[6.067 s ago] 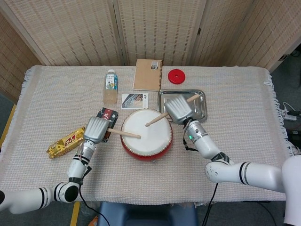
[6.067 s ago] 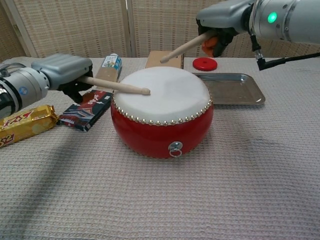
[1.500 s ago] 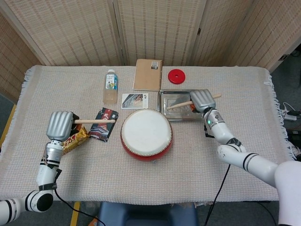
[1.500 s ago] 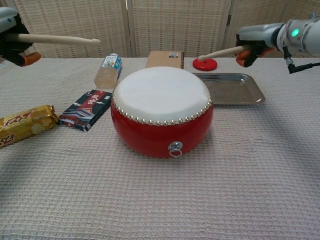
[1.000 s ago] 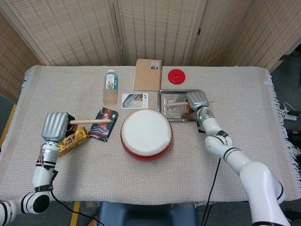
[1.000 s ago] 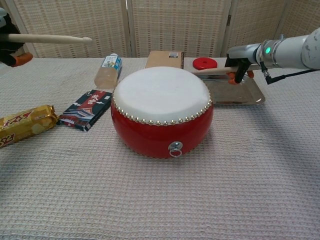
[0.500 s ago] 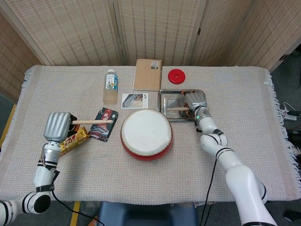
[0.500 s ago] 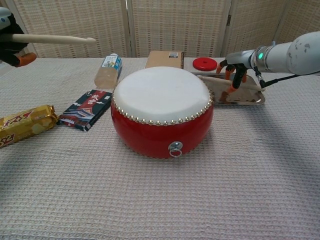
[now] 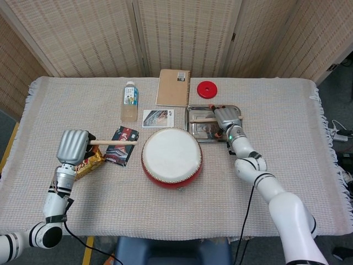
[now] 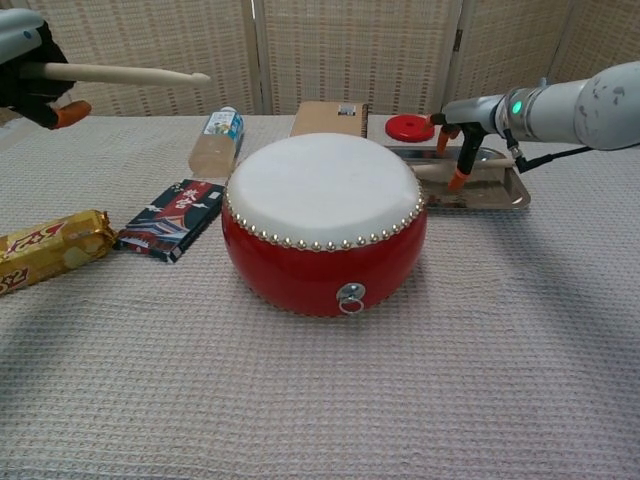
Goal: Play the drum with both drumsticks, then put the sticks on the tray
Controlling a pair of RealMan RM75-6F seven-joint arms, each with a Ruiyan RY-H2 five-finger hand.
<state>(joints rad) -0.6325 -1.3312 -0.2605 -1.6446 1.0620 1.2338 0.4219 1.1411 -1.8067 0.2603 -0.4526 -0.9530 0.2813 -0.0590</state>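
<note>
The left hand (image 9: 73, 146) grips one drumstick (image 9: 113, 142) — held level above the snack packets, out to the left of the red drum (image 9: 171, 157). The right hand (image 9: 225, 117) hovers over the metal tray (image 9: 191, 128) with fingers spread and pointing down, holding nothing — the other drumstick (image 10: 480, 163) lies in the tray beneath it, behind the drum on the table (image 9: 287, 165).

Glossy red drum (image 10: 322, 255), shiny metal tray (image 9: 194, 112), pale wooden drumsticks (image 10: 125, 72), rough woven tablecloth (image 10: 400, 400)
</note>
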